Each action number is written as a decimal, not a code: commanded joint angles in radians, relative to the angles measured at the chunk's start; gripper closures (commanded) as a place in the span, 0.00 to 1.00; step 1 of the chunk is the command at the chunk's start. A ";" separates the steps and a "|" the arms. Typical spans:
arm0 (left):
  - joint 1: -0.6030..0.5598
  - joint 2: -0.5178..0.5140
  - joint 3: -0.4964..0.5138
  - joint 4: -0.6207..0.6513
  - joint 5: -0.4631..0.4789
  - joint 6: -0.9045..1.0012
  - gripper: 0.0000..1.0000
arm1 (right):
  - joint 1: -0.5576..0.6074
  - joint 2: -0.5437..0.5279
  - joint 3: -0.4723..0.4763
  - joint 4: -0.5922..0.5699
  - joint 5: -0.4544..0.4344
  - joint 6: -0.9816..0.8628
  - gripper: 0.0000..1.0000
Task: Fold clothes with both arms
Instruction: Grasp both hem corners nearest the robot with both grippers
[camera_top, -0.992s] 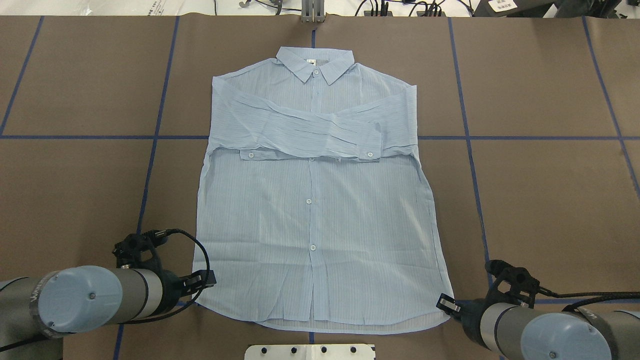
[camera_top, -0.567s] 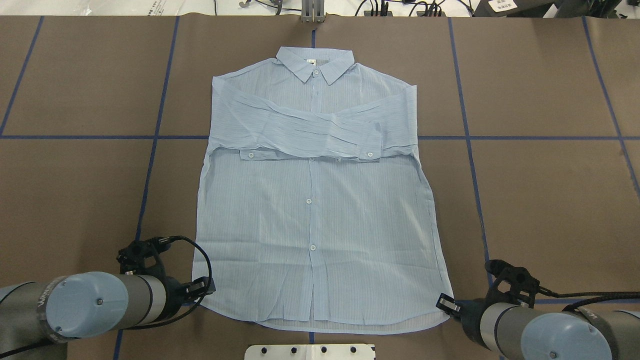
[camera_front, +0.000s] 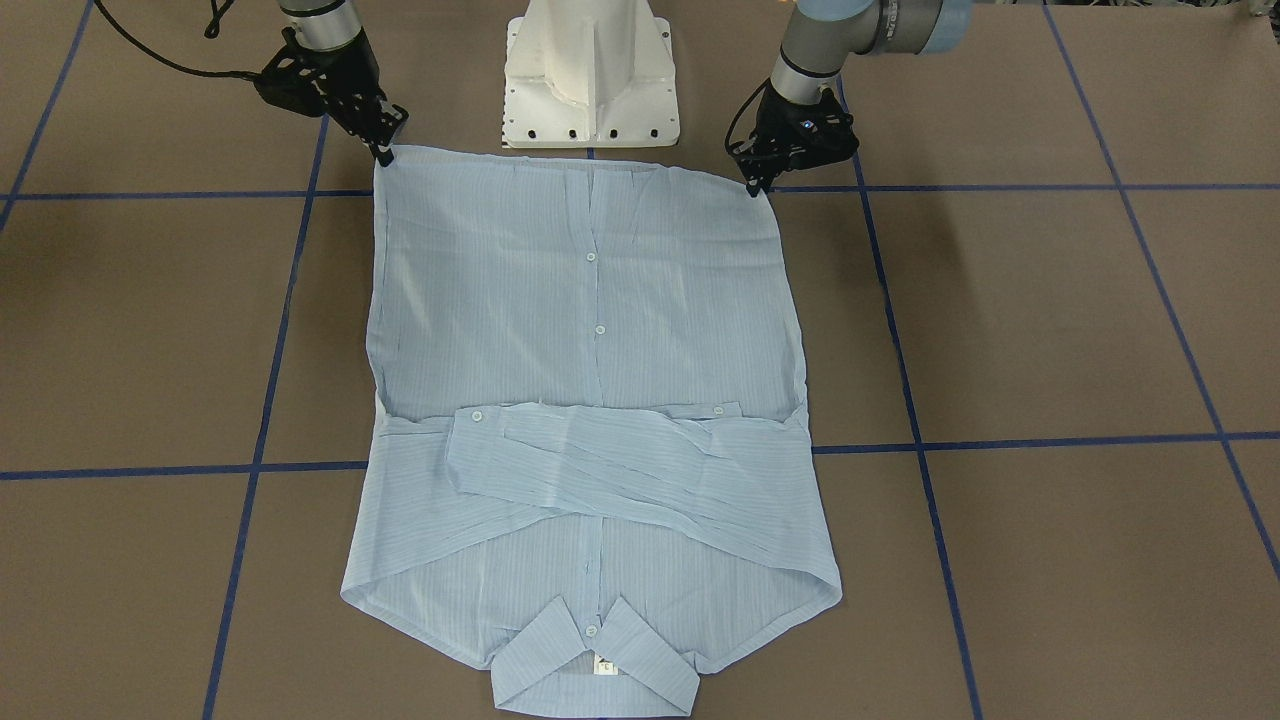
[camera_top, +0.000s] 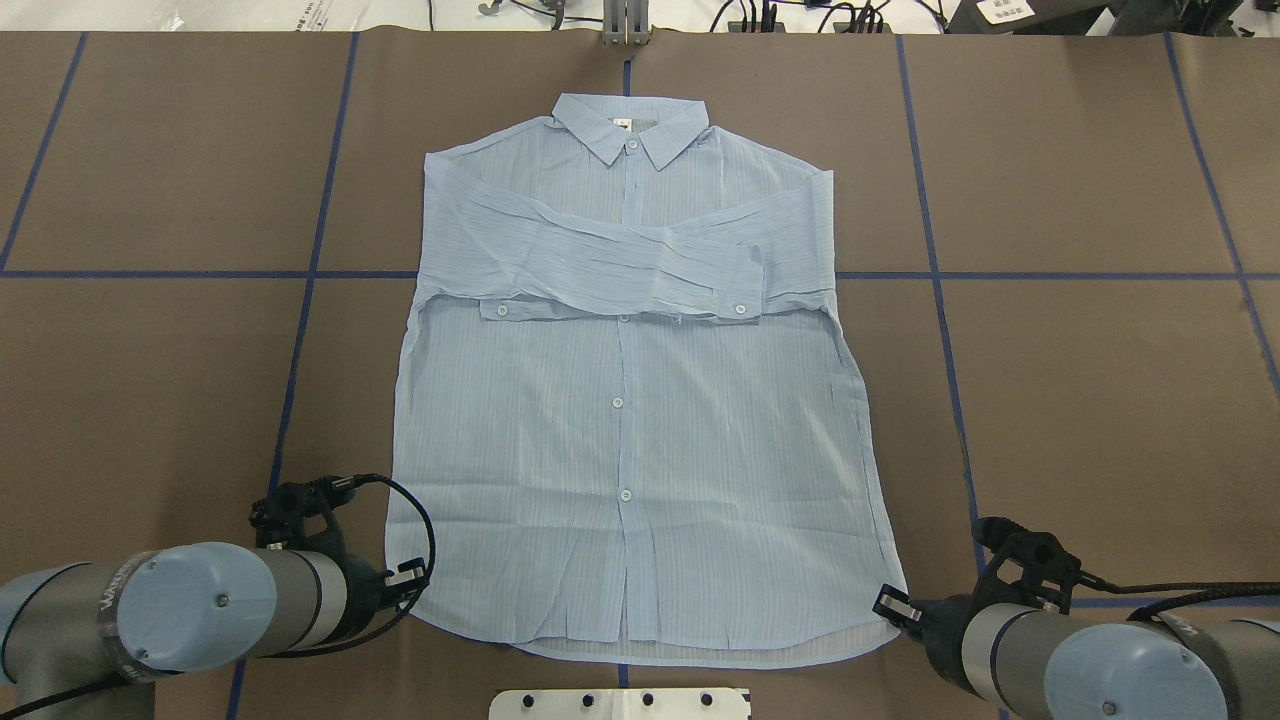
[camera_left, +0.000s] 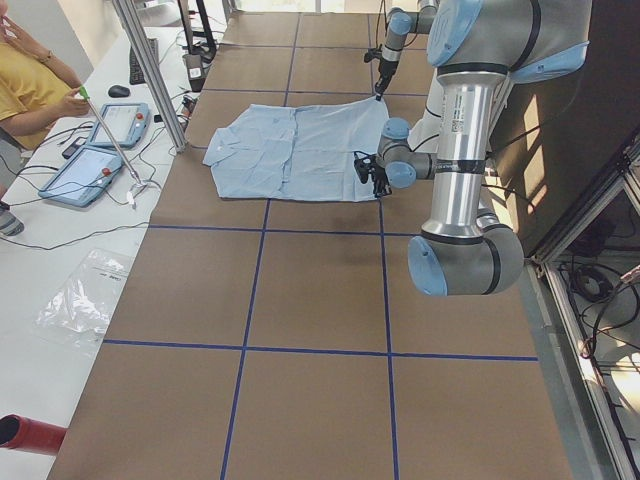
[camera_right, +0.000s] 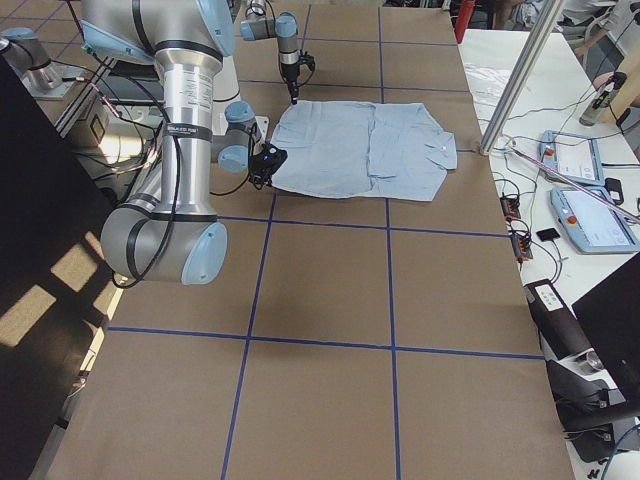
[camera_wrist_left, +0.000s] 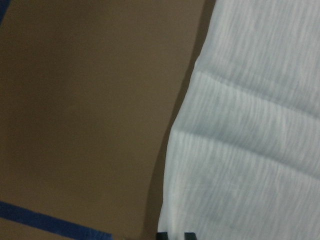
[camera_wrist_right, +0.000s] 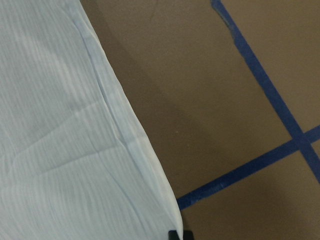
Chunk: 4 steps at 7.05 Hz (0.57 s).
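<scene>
As the thin light-blue striped button-up shirt (camera_top: 640, 450) lies flat on the brown table (camera_top: 1100, 400), collar far from the robot, its hem corners sit right at the black left gripper (camera_top: 410, 578) and black right gripper (camera_top: 893, 607), equally near; both wrist views crop the fingertips, so I cannot tell whether either's jaws pinch cloth

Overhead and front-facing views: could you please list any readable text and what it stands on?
No text reads clearly.
White neck label inside the collar of the light-blue striped shirt: dark marks, too small to read.
Grey metal left arm: pale lettering along its tube, too blurred.
White tag at the overhead view's top right: unreadable.
</scene>
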<state>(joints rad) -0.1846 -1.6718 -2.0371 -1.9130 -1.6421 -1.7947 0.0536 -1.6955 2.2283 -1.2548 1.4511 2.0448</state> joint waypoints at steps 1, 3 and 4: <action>-0.004 0.009 -0.030 0.012 -0.018 0.000 1.00 | 0.006 0.000 0.002 0.000 0.000 0.000 1.00; -0.010 0.015 -0.136 0.054 -0.089 -0.002 1.00 | 0.005 -0.035 0.071 -0.002 0.002 0.003 1.00; -0.010 0.033 -0.181 0.086 -0.091 -0.062 1.00 | 0.006 -0.064 0.111 0.000 0.000 0.017 1.00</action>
<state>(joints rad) -0.1931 -1.6547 -2.1600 -1.8585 -1.7141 -1.8100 0.0589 -1.7259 2.2900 -1.2554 1.4518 2.0503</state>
